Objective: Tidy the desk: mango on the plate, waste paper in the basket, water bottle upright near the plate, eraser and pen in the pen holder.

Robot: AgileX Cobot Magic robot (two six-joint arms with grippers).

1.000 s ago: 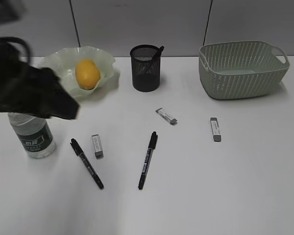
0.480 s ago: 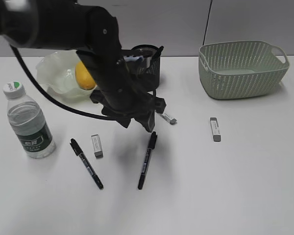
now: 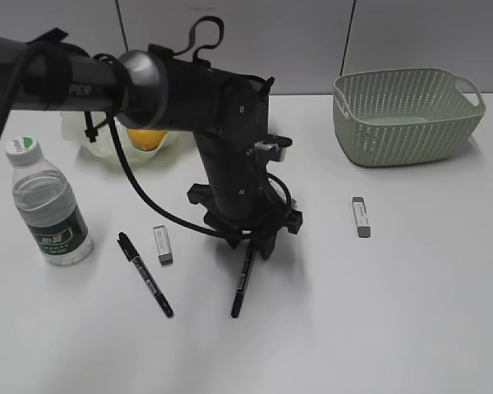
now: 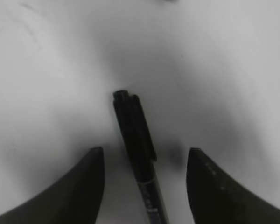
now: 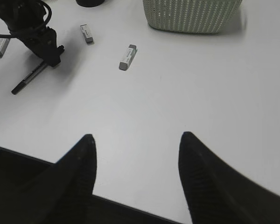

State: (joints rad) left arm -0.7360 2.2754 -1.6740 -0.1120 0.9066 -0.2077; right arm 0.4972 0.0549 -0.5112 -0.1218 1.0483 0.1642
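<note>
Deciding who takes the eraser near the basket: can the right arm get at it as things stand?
Probably yes. The eraser lies alone on bare desk ahead of the open right gripper, and the left gripper is off over a pen.

Matt white desk (image 3: 411, 328), woven-look plastic basket (image 3: 407, 115), clear plastic water bottle (image 3: 48, 209), glossy black pen (image 4: 137, 149)

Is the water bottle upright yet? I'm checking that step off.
Upright. The water bottle stands on the desk on its base, cap on top, left of the left gripper.
</note>
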